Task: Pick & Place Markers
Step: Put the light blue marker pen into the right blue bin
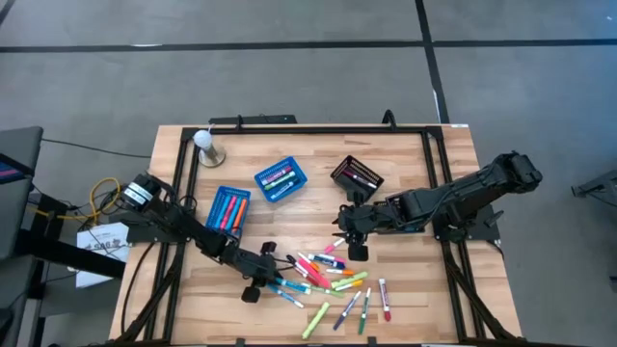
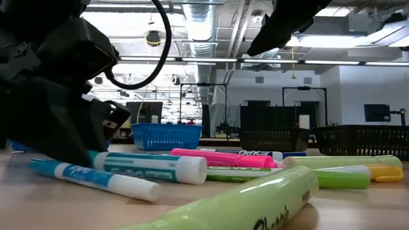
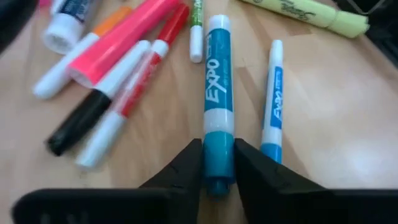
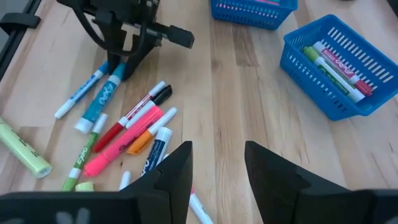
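Left gripper (image 3: 217,180) pinches a teal Expo marker (image 3: 217,99) beside the marker pile (image 1: 333,280); right gripper (image 4: 217,168) hovers spread. Two blue baskets (image 1: 281,180) hold markers; one black mesh basket does too.

We count four baskets on the table: two blue plastic ones, a long one (image 1: 228,209) at about nine o'clock from the table's middle and a shorter one (image 1: 280,179) at about eleven o'clock, plus two black mesh baskets, one at about one o'clock and one under the right arm. Roughly fifteen loose markers (image 1: 331,280) lie scattered at six o'clock, though overlaps keep us from an exact number. We also see two arms, with one left gripper (image 1: 274,279) and one right gripper (image 1: 355,251).
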Motion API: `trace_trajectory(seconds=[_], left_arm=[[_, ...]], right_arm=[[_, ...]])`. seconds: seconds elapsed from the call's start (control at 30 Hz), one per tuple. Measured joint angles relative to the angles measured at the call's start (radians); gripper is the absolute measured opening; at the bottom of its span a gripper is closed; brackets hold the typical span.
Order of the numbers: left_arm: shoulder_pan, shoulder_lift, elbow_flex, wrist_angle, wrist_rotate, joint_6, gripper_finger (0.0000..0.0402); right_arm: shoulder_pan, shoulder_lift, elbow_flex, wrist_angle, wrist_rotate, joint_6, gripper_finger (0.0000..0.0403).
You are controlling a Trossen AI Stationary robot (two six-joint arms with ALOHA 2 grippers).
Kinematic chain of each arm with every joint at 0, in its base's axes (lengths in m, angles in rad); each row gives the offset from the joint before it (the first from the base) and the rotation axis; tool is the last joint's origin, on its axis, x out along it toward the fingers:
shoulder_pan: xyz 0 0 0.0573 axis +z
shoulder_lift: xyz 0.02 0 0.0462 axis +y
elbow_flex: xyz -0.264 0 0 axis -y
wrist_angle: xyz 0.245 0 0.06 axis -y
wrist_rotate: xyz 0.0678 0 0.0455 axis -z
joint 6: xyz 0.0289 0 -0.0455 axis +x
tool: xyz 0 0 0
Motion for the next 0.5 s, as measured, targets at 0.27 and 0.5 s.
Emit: trace_trajectory(seconds=[0.27,0.5], left_arm=[[-0.004,-0.154,-0.001,-0.069,-0.010,-0.007,0.0069],[-0.004,-0.489,0.000,-0.488,-0.204,-0.103,0.0076]], right_arm=[[0.000,0.000,0.000,-0.001,0.000,0.000,0.0133],[0.000,0.000,0.000,-0.001,0.000,-0.001,0.0134]])
